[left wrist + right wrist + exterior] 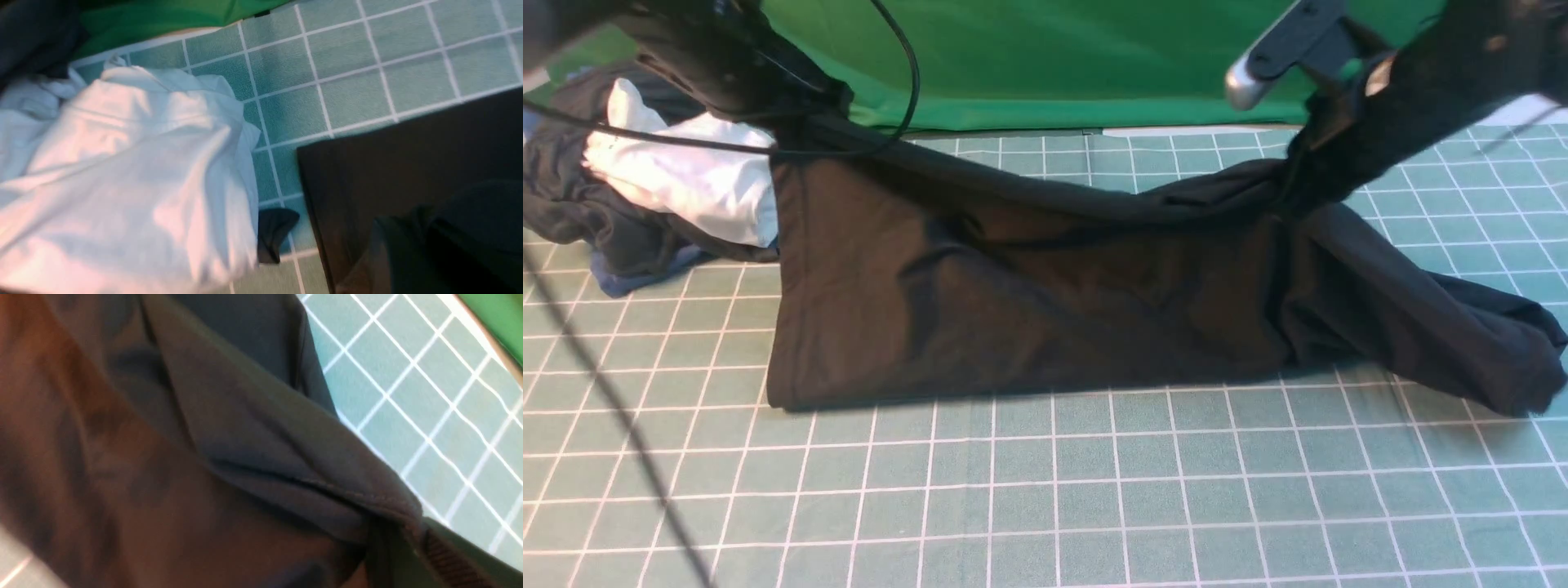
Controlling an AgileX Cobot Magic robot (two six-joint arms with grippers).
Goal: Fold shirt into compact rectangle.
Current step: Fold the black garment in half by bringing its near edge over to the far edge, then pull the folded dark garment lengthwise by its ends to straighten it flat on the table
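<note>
- Shirt [1029,286]: black, in the middle of the gridded mat [1045,490]. Its near edge lies on the mat; its far edge hangs in the air, strung between the two arms and sagging in the middle.
- Left gripper [796,122]: I read it as clamped tight on the shirt's far left corner. The cloth hangs from it, though the fingertips are lost in dark blur.
- Right gripper [1311,135]: likewise pinched on the far right of the raised edge. Its wrist view shows a stitched hem bunched at the jaws.
- Right end of the shirt: crumpled, with a loose heap trailing on the mat beyond the grip.
- White garment [694,184] and dark clothes bundle [580,212]: just beside the shirt's left edge, at the far left.
- Step in hand, in my judgement: straightening the shirt, with the far edge lifted for laying back down on the far side.
- Next move calls for both arms to come down together at matched height, lay the raised edge on the mat away from the near one, and only then release. I would keep the left corner clear of the white garment.
</note>
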